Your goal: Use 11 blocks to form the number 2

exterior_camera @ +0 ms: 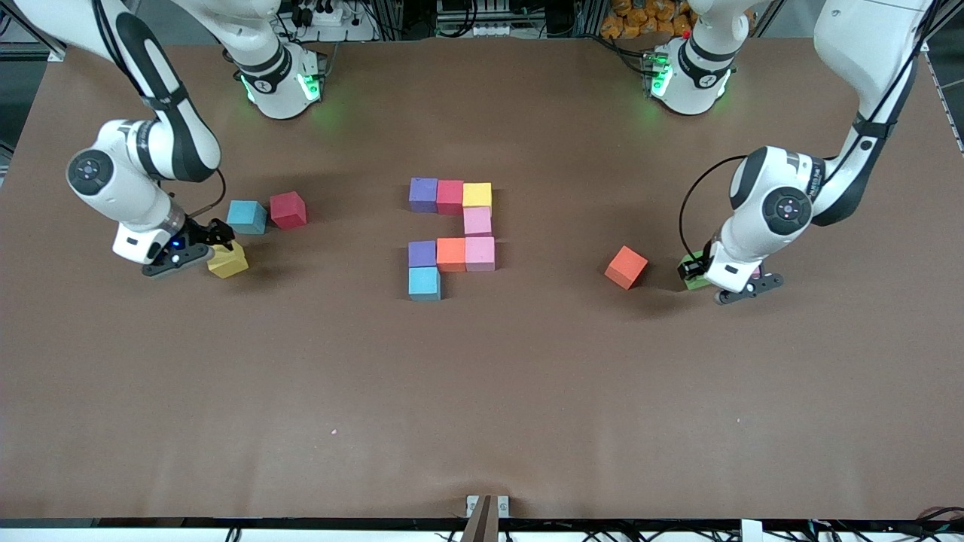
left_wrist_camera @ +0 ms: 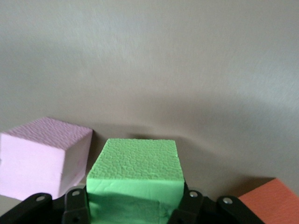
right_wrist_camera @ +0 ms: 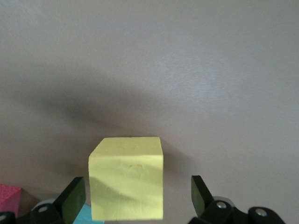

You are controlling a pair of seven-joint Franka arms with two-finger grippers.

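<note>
The partial number 2 lies mid-table: purple [exterior_camera: 423,194], red [exterior_camera: 450,196] and yellow [exterior_camera: 477,196] blocks in a row, two pink blocks [exterior_camera: 477,221] below the yellow one, then orange [exterior_camera: 451,254], purple [exterior_camera: 422,254] and light blue [exterior_camera: 425,283]. My left gripper [exterior_camera: 700,275] [left_wrist_camera: 134,207] is shut on a green block [exterior_camera: 690,274] [left_wrist_camera: 135,163], with its fingers pressed against both sides. My right gripper [exterior_camera: 218,248] [right_wrist_camera: 135,200] is open, coming toward a loose yellow block [exterior_camera: 227,260] [right_wrist_camera: 127,182].
A pink block [left_wrist_camera: 42,161] sits right beside the green one, mostly hidden under the left hand in the front view. A loose orange block [exterior_camera: 626,266] [left_wrist_camera: 273,203] lies toward the digit. Light blue [exterior_camera: 247,217] and red [exterior_camera: 288,209] blocks lie by the right gripper.
</note>
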